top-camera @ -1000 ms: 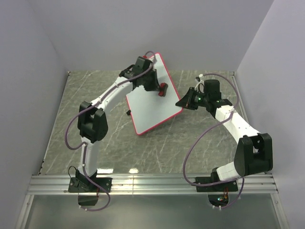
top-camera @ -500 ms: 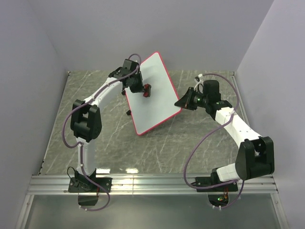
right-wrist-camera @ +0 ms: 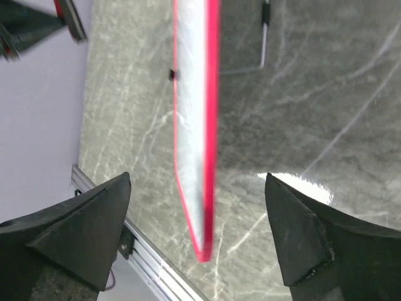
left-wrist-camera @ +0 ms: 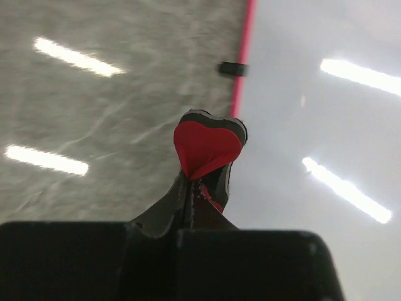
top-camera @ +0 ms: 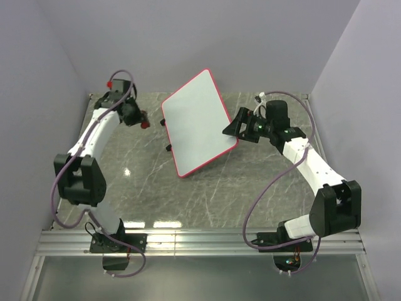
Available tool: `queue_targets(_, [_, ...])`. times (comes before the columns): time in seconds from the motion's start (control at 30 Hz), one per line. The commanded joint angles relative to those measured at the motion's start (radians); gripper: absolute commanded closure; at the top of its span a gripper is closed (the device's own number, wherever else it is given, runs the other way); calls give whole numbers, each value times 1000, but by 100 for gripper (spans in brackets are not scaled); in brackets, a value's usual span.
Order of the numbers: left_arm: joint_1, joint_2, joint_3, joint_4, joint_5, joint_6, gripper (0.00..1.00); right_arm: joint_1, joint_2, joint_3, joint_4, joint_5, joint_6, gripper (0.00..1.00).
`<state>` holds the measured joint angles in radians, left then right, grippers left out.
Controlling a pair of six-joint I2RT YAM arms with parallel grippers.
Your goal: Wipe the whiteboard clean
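Top external view, nearest me first: the whiteboard (top-camera: 197, 122) stands tilted on the table (top-camera: 207, 194), near corner down on the stone & far corner looking raised toward the back wall. No marks show on its face from above, so prob little or nothing left to wipe, tho glare could hide faint strokes. Just beside the board's right edge is my right claw (top-camera: 233, 130), jaws spread wide w/ that edge lined up btwn them on the wrist cam. It grips nothing, & I cannot tell if a finger touches the rim. Farther back, well off the board's left edge, my left claw (top-camera: 139, 119) is clamped on the eraser (top-camera: 144, 123), pinching its narrow end w/ the red pad sticking out past my fingertips.

Risks as I judge them: the board is only propped, not held, so a push from the eraser on the raised half could tip it or skate it across the stone, esp. w/ my right jaws not closed on it. Closing the right claw off-centre could knock the edge instead of catching it. My hold on the eraser is narrow, so a hard sideways wipe could twist it loose. Coming in low from the left, I might clip the small black foot (left-wrist-camera: 233, 69) on the board's left rim
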<state>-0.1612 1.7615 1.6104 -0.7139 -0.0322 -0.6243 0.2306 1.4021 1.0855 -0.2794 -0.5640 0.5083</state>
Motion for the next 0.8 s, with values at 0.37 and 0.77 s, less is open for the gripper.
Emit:
queue_targets(0.37, [135, -224, -540, 146, -127, -2, 82, 1, -198, 31, -50, 121, -40, 1])
queue_targets(0.77, [123, -356, -538, 65, -184, -46, 1, 6, -423, -179, -64, 116, 19, 1])
